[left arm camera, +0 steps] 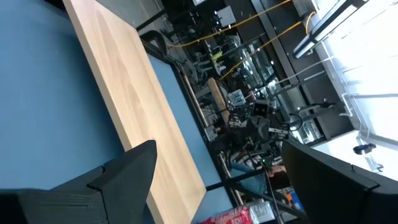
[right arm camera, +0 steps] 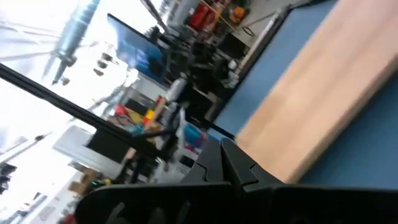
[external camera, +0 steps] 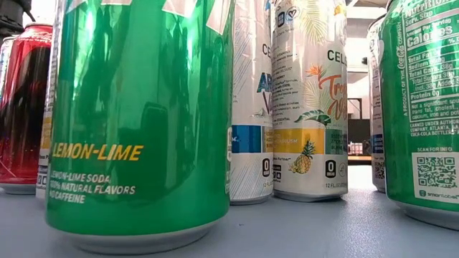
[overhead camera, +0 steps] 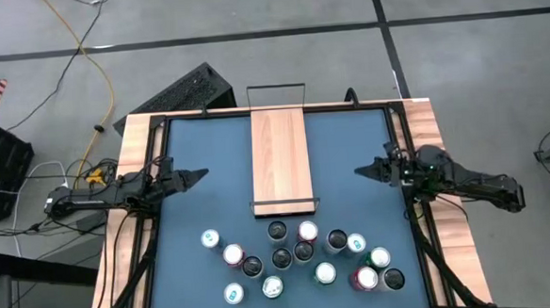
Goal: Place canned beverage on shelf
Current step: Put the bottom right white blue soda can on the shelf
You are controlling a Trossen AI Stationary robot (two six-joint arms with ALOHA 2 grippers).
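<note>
Cans [overhead camera: 299, 256] stand upright, bunched at the table's near end, just off the shelf's near rail; none is on the shelf [overhead camera: 280, 158], which lies bare mid-table. They're probably rigid but dentable, smooth-walled and slippery, fairly heavy if full, so best pinched across the mid-body, one from the cluster's edge. Left gripper [overhead camera: 195, 176], fingers spread wide, empty, hovers left of the shelf. Right gripper [overhead camera: 365, 171], fingers pressed together, empty, on the right.
</note>
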